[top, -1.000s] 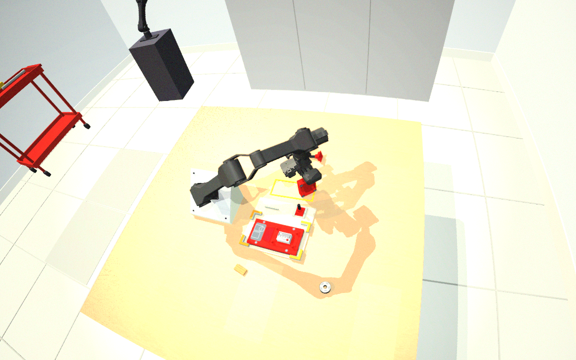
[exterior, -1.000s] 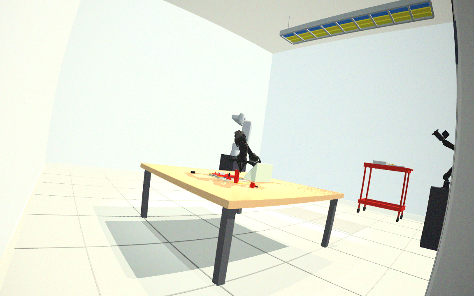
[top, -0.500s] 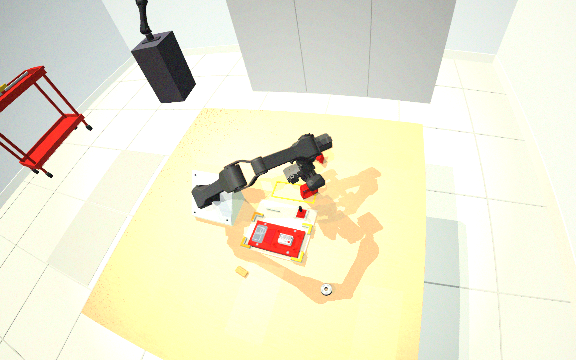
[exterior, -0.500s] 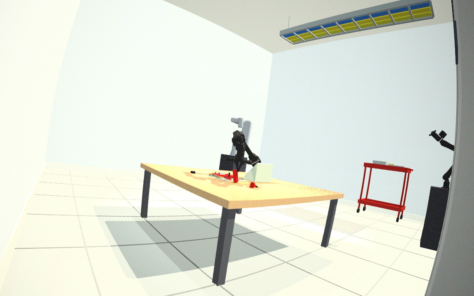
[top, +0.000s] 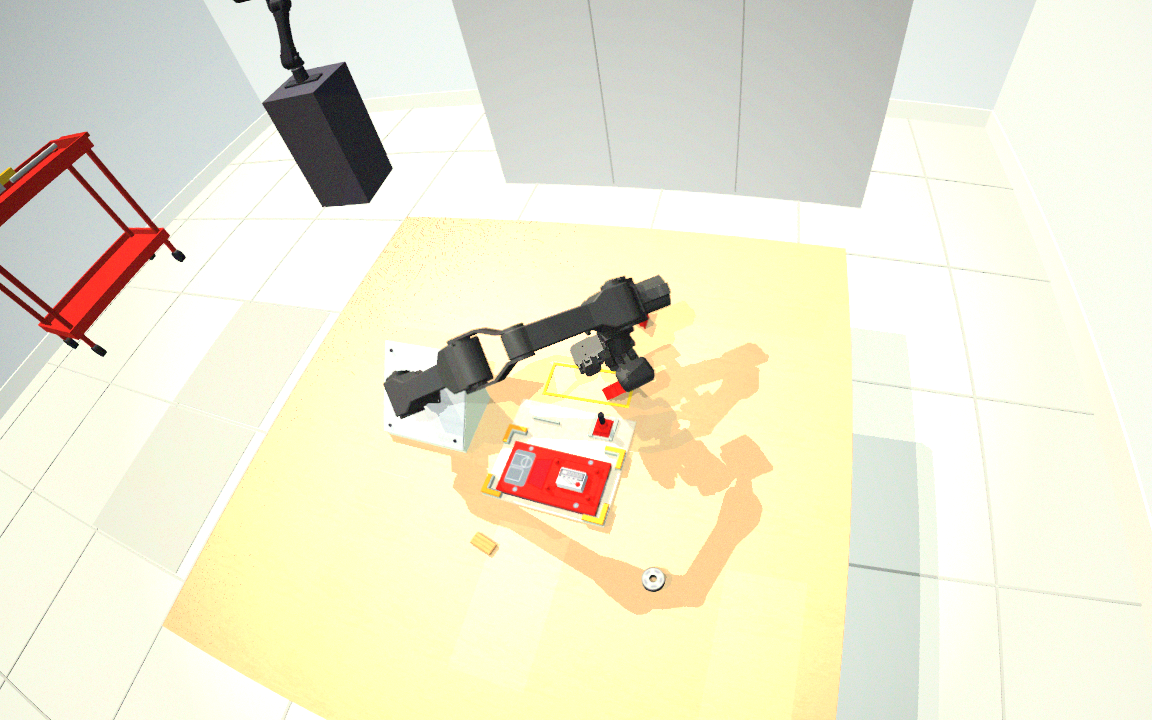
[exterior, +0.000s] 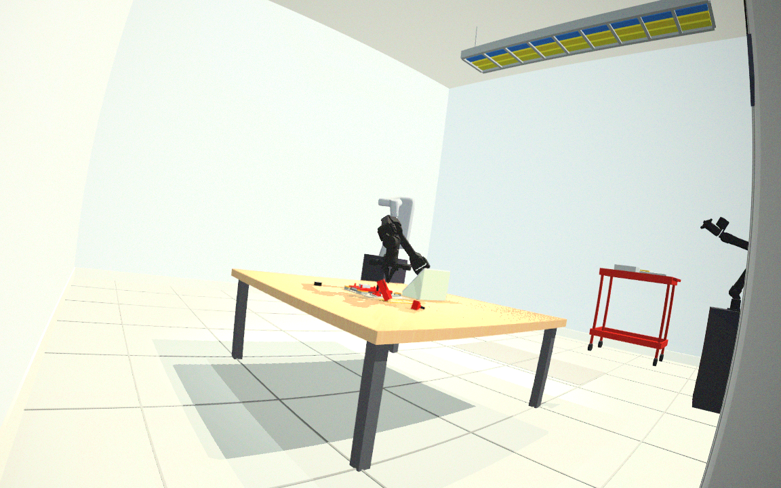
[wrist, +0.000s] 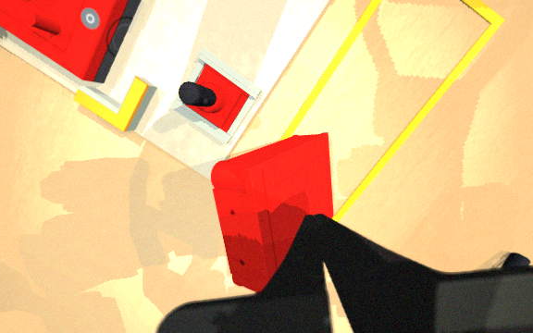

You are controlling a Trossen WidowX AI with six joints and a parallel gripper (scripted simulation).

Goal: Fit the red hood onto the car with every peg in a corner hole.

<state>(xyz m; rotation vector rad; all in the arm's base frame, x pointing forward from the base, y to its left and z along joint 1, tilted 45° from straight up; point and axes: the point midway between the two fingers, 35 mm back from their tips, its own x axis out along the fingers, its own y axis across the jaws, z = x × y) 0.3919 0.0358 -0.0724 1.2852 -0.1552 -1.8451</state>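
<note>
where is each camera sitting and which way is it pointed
Top: high overhead, looking down on the table; the whole arm shows.
Exterior: out in the room, near table height, looking across; the arm shows small, side-on.
Wrist: on the arm, looking down past the end effector at the hood.
Shared: top and wrist both show the hood by the yellow outline.
</note>
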